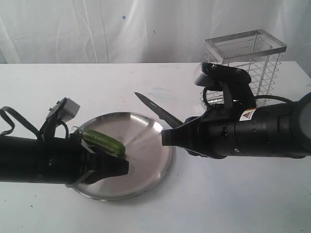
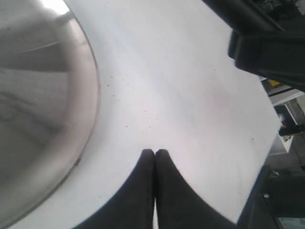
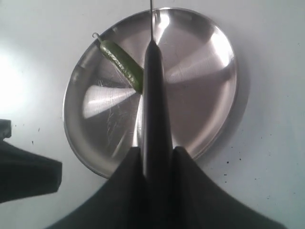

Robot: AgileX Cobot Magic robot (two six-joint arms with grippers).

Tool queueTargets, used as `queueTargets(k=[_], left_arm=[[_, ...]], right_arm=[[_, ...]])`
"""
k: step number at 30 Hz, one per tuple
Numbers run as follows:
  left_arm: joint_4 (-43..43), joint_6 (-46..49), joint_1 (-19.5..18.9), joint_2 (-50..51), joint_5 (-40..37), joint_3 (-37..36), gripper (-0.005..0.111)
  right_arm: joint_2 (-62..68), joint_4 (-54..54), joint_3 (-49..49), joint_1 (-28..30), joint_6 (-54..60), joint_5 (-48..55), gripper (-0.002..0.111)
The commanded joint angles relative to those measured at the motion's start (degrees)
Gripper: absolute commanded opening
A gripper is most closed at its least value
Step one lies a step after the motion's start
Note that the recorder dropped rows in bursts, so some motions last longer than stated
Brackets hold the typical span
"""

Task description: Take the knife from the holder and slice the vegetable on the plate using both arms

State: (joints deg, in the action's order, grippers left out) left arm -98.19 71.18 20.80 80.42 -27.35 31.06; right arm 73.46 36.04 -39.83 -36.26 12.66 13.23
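White table (image 1: pixel 146 208) before a draped white curtain (image 1: pixel 97 29).

My left arm (image 1: pixel 39 160) lies level, coming in from the left side, with the left claw (image 1: pixel 121 167) pointing toward the middle. Its two fingers (image 2: pixel 143 191) are pressed flat together with nothing between them. My right arm (image 1: pixel 262 131) lies level from the right side and faces the other arm. The two claw tips are near each other but apart. My right claw (image 1: pixel 167 137) is clamped on the handle of a dark knife (image 1: pixel 158 110), and the blade juts straight out ahead of it.
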Motion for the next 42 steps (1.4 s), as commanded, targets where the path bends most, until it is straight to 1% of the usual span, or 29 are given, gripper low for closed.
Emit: queueTargets(k=[1,5,7,8,11,13,16,17,19,20,21,22,24,26,27,29,31,32,33,34,35,37,39,41,42], left_arm=[[-1.8,0.9,0.5,4.0,1.4,4.4,0.0],[-1.8,2.2,0.5,7.8,-4.4,9.6,0.0],[-1.8,0.9,0.5,7.5,-4.6,12.1,0.0],[-1.8,-1.3,0.5,6.9,-3.3,12.9,0.0],[-1.8,-7.2,0.5,4.6,7.6,15.0,0.0],[-1.8,-7.7,0.5,3.6,17.2,15.1,0.0],[-1.8,-9.8,0.5,2.9,29.4,13.3,0.0],[-1.8,-12.8,0.5,2.6,35.4,12.5,0.0],[-1.8,-23.8,0.4,1.9,47.0,10.5,0.0],[-1.8,-29.3,-0.1,1.4,51.4,9.3,0.0],[-1.8,-33.9,-0.5,0.8,53.9,8.4,0.0],[0.3,-40.9,-1.2,0.2,56.4,7.2,0.0],[14.8,-57.1,-2.8,-1.2,60.0,4.5,0.0],[38.7,-74.6,-5.6,-1.7,64.8,2.5,0.0],[49.3,-81.9,-7.6,-1.7,67.0,2.1,0.0],[77.5,-93.1,-12.5,-1.7,69.8,2.6,0.0],[106.2,-101.3,-16.0,-1.7,69.4,4.4,0.0],[120.5,-105.5,-16.9,-1.7,68.9,5.5,0.0],[133.6,-110.3,-17.0,-1.7,67.8,6.4,0.0],[143.1,-115.2,-16.9,-1.7,67.6,7.0,0.0],[153.5,-122.1,-16.6,-1.7,68.3,7.2,0.0],[167.7,-134.9,-14.8,-1.7,71.8,7.2,0.0],[173.1,-141.9,-12.1,-1.4,73.0,6.2,0.0],[171.5,-146.4,-8.9,-0.4,72.5,4.6,0.0],[165.6,-147.1,-5.2,1.5,72.8,2.8,0.0]], right_arm=[[-0.1,0.6,-0.3,0.3,0.0,0.0,0.0],[-0.1,0.7,-0.3,0.3,0.0,-1.1,0.0],[-0.1,0.7,-0.2,0.3,0.0,-3.1,0.0],[-0.1,0.7,-0.2,0.3,-0.3,-4.0,0.0],[-0.1,0.7,-0.2,0.3,-0.5,-6.6,0.0],[-0.1,0.7,-0.2,0.3,-1.3,-7.8,0.0],[-0.1,0.7,-0.2,0.3,-1.3,-7.8,0.0],[-0.1,0.6,-0.2,0.3,-1.3,-7.8,0.0],[-0.1,0.6,-0.2,0.3,-1.3,-7.7,0.0],[-0.1,0.6,-0.2,0.3,-1.3,-7.7,0.0],[-0.1,0.6,-0.2,0.3,-1.3,-7.7,0.0],[0.0,0.6,-0.2,0.3,-1.2,-7.7,0.0],[0.1,0.6,-0.2,0.3,-0.8,-7.6,0.0],[0.3,0.6,-0.2,0.3,-0.8,-7.1,0.0],[0.5,0.6,-0.2,0.3,-0.8,-6.8,0.0],[0.8,0.5,-0.2,0.3,-0.8,-6.0,0.0],[1.1,0.5,-0.2,0.3,-0.8,-5.2,0.0],[1.4,0.4,-0.2,0.3,-0.8,-4.9,0.0],[1.4,0.2,-0.2,0.3,-0.7,-4.5,0.0],[1.4,0.0,-0.2,0.3,0.2,-4.0,0.0],[1.4,0.0,-0.2,0.3,1.7,-3.8,0.0],[1.4,0.0,-0.2,0.3,2.6,-3.4,0.0],[1.4,0.2,-0.3,0.3,2.6,-3.4,0.0],[1.4,0.2,-0.7,0.3,2.6,-3.4,0.0],[1.4,0.2,-1.0,0.3,2.8,-3.6,0.0]])
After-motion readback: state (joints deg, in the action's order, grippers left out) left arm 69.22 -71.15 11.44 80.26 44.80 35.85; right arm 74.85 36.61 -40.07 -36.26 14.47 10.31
